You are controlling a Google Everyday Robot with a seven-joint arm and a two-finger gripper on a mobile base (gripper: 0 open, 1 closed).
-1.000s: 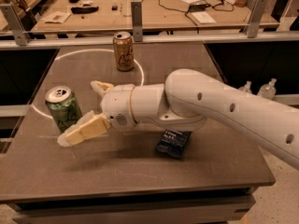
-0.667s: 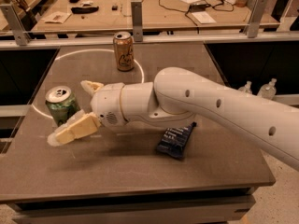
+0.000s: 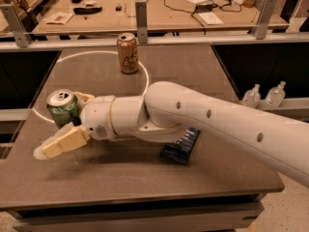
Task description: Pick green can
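The green can [image 3: 62, 108] stands upright at the left side of the table [image 3: 120, 178], with a silver top and a mottled green body. My gripper [image 3: 59, 127] reaches in from the right and is open, with its fingers on either side of the can. The near cream finger [image 3: 60, 143] lies low in front of the can. The far finger [image 3: 85, 98] shows just behind the can's right side. The can's lower part is hidden by the near finger. I cannot tell whether the fingers touch the can.
An orange-tan can [image 3: 128, 53] stands at the back middle of the table. A dark blue packet [image 3: 181, 146] lies under my arm near the middle. A metal rail [image 3: 145, 41] runs along the table's far edge. Two clear bottles [image 3: 264, 95] stand off the right side.
My gripper has moved left toward the green can, and its fingers now straddle the can instead of standing to its right. The can has not moved.
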